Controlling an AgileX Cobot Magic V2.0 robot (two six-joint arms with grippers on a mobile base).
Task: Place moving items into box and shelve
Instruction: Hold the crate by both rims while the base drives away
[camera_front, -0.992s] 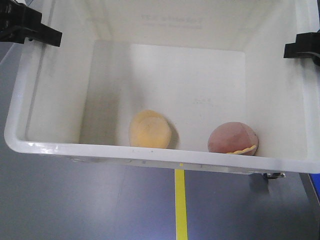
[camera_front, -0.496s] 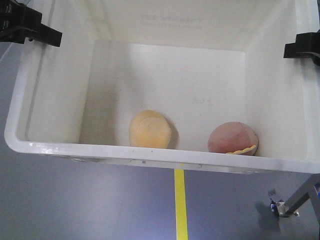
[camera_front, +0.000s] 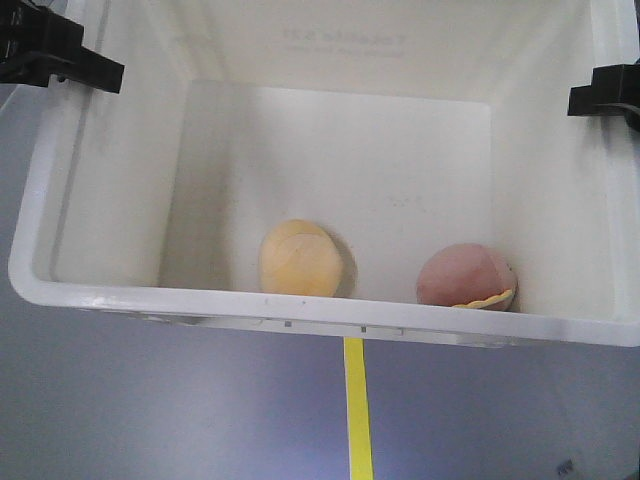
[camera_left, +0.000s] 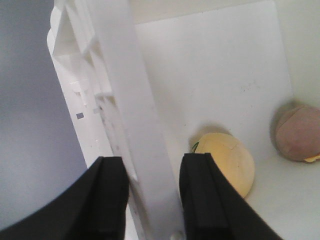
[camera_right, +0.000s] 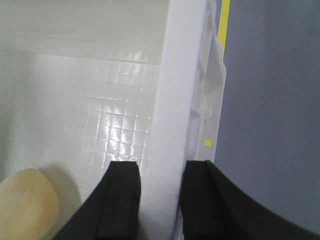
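Note:
The white box hangs above the floor, held by its two side walls. My left gripper is shut on the left wall, one black finger outside and one inside. My right gripper is shut on the right wall in the same way. Both moving items lie on the box floor by the near wall: the cream-yellow ball left of centre and the pinkish-brown ball with cream trim to the right. The left wrist view shows the yellow ball and the pink ball; the right wrist view shows the yellow ball.
Grey floor lies under the box, with a yellow line running toward me from below the near rim. A small dark object shows at the bottom right edge.
The floor beneath the box has shifted: a metal leg and a blue edge at the lower right slid down out of view. The box, the balls and both grips stay the same.

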